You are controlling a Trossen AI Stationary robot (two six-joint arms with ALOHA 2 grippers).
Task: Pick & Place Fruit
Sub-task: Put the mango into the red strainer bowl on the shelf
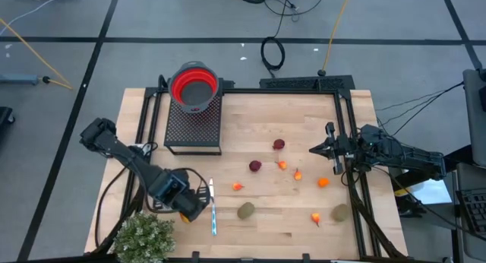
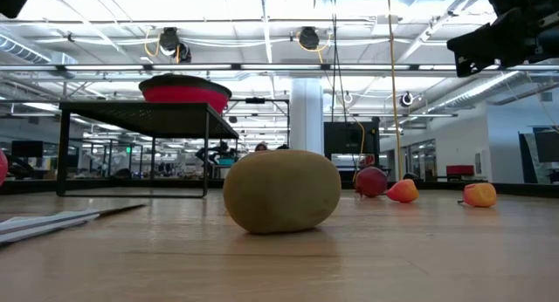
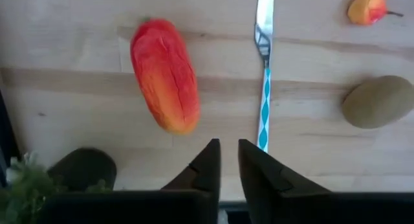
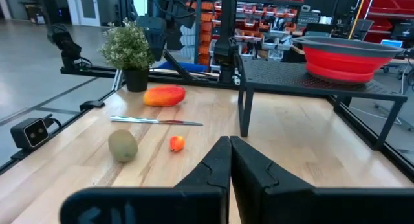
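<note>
The mango (image 3: 165, 75), an elongated red-orange fruit, lies flat on the table (image 1: 304, 115) in the lower left of the high view, mostly hidden there under the left arm; the left wrist view shows it just ahead of the left gripper (image 3: 229, 160) and off to one side of it, not between the fingers. Its skin looks smooth and waxy with a lengthwise crease, so it probably weighs little, resists squeezing and may slip; a grasp across the narrow middle seems the safest hold. The left gripper grasps nothing, its jaws parted by a narrow gap, too small as it stands to admit the fruit. Beside the mango lies the knife (image 1: 213, 207), and beyond it one kiwi (image 1: 245, 210); a second kiwi (image 1: 340, 213) sits at lower right of the high view. Two dark red balls (image 1: 279, 144) and several orange bits (image 1: 323, 182) are scattered across the centre, all well apart from each other; being round, they are likely to roll if nudged. The only container is the red bowl (image 1: 194, 87), set on a black mesh stand (image 1: 194, 126) at upper left of centre; its visible interior appears empty, so no fruit looks placed yet. A plant (image 1: 143, 238) stands at the lower left corner. The right gripper (image 4: 229, 160) waits at the right edge, clenched on nothing.
</note>
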